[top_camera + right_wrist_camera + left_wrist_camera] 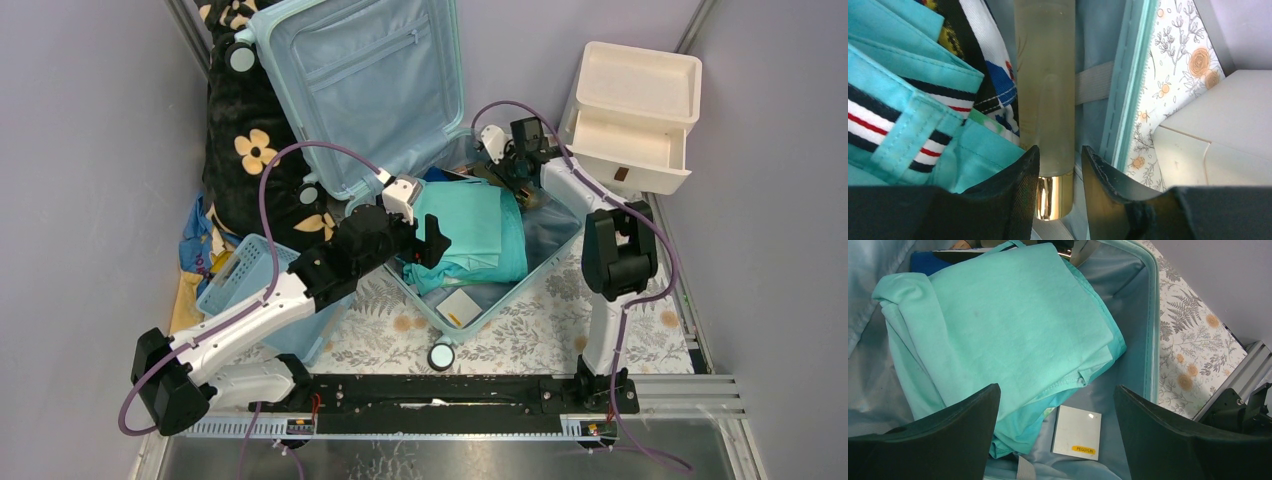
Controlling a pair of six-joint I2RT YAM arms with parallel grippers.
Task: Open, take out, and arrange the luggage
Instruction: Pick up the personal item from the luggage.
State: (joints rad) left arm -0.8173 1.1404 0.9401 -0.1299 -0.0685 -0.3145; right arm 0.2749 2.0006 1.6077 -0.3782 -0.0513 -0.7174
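Observation:
The luggage [360, 70] lies open, its lid leaning back and its base [520, 290] holding folded teal cloth [470, 225] and a small white box [461, 307]. My left gripper [425, 240] hangs open over the base. In the left wrist view my left gripper [1055, 390] has wide-spread fingers framing the teal cloth's [1013, 325] edge and the box [1077, 432], touching neither. My right gripper [505, 160] is down in the far corner. In the right wrist view my right gripper [1060, 148] is part open over a frosted bottle [1045, 75] near its gold cap, next to the luggage rim [1128, 90].
A cream drawer unit [630, 115] with its lower drawer pulled out stands right of the suitcase. A blue basket [240, 275] sits under my left arm, and a black floral blanket [250, 150] is heaped at the left wall. Striped clothes [893, 120] lie beside the bottle.

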